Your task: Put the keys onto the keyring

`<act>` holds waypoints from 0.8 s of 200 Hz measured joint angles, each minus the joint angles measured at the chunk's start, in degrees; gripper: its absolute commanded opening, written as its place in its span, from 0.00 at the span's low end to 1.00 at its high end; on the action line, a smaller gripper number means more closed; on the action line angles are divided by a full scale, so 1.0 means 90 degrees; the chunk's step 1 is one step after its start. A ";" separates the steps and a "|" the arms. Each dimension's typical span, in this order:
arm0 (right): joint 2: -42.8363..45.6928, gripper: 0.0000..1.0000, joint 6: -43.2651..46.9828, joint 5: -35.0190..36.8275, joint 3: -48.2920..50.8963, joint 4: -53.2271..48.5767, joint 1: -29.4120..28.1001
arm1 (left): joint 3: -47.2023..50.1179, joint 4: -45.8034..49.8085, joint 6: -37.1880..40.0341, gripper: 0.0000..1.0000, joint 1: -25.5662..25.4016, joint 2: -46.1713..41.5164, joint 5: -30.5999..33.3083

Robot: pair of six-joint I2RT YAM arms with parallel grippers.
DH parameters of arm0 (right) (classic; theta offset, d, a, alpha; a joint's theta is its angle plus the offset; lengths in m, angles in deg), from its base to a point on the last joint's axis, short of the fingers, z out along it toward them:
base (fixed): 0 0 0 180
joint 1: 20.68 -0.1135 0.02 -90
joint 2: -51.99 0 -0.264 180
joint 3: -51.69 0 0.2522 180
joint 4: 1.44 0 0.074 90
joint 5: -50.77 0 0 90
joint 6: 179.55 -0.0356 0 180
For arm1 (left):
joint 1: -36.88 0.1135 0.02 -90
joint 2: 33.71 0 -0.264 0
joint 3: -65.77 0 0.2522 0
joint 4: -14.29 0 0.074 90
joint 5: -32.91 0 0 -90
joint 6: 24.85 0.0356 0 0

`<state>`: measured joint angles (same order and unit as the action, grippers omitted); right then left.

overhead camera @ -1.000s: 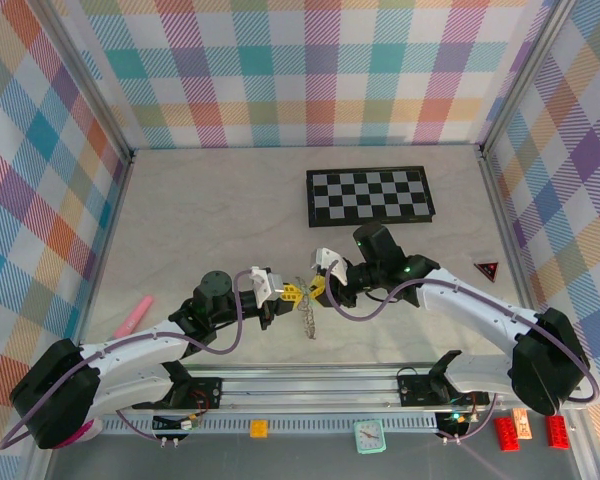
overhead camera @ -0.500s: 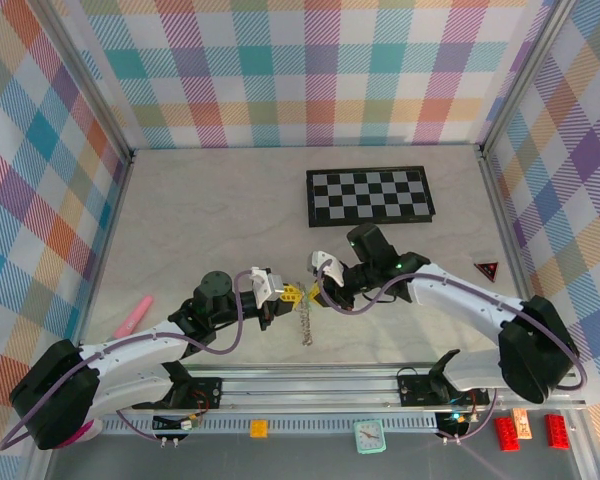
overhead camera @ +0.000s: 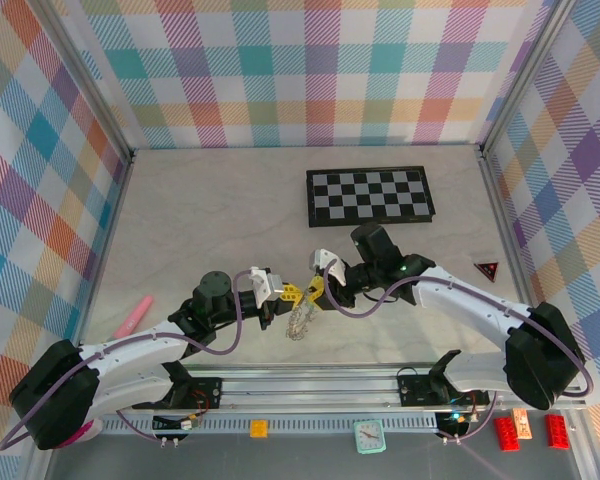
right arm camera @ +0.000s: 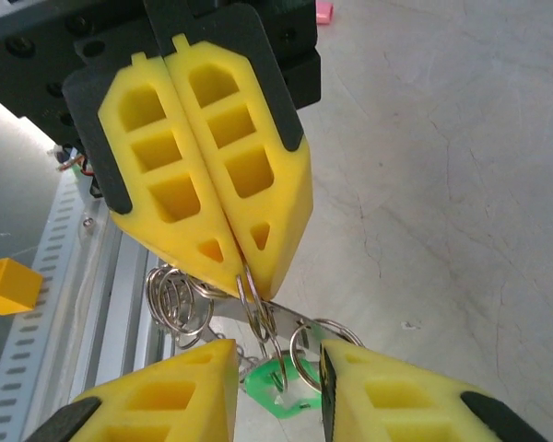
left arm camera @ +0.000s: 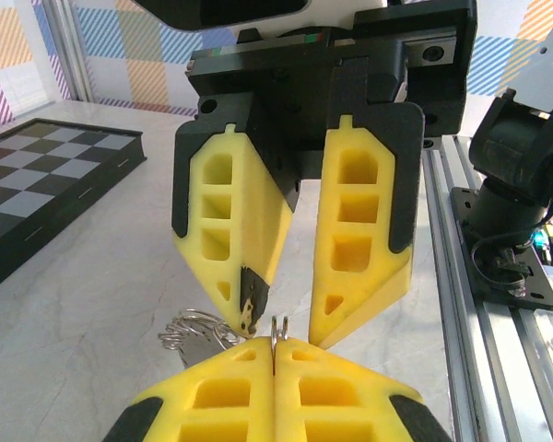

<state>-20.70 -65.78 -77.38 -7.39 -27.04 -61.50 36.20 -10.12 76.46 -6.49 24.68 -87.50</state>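
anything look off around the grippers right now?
Nothing spilled or broken. The silver keyring, a bunch of wire loops and chain, is tangled rather than flat, one loop pinched edge-on in the shut left gripper. A green-headed key sits among the loops, by the open right gripper.

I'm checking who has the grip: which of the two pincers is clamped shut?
The left pincer: its yellow fingers meet, pinching a thin silver ring. The right pincer stands open, a gap between its fingers.
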 measured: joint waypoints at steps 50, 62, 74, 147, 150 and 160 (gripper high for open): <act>-0.0187 0.18 -0.0253 -0.0274 0.0002 0.0374 0.0000 | 0.0002 -0.0012 -0.0002 0.00 0.0000 0.0005 0.0005; -0.0240 0.14 -0.0282 -0.0364 0.0002 0.0410 0.0000 | 0.0005 -0.0039 -0.0007 0.00 0.0000 0.0012 0.0012; -0.0282 0.07 -0.0299 -0.0435 0.0002 0.0457 0.0000 | 0.0005 -0.0044 -0.0019 0.00 0.0002 0.0024 0.0053; -0.0287 0.00 0.0024 -0.0092 -0.0102 -0.0136 0.0005 | -0.0136 0.0559 0.0073 0.33 0.0000 -0.0214 0.0277; -0.0287 0.00 0.0068 -0.0036 -0.0131 -0.0209 0.0005 | -0.0170 0.0651 0.0087 0.33 0.0000 -0.0240 0.0287; -0.0284 0.00 0.0223 0.0158 -0.0253 -0.0512 -0.0010 | -0.0330 0.1020 0.0202 0.33 0.0000 -0.0316 0.0294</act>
<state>-23.25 -63.77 -75.96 -9.66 -31.65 -61.58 33.23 -0.94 78.28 -6.49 21.84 -84.86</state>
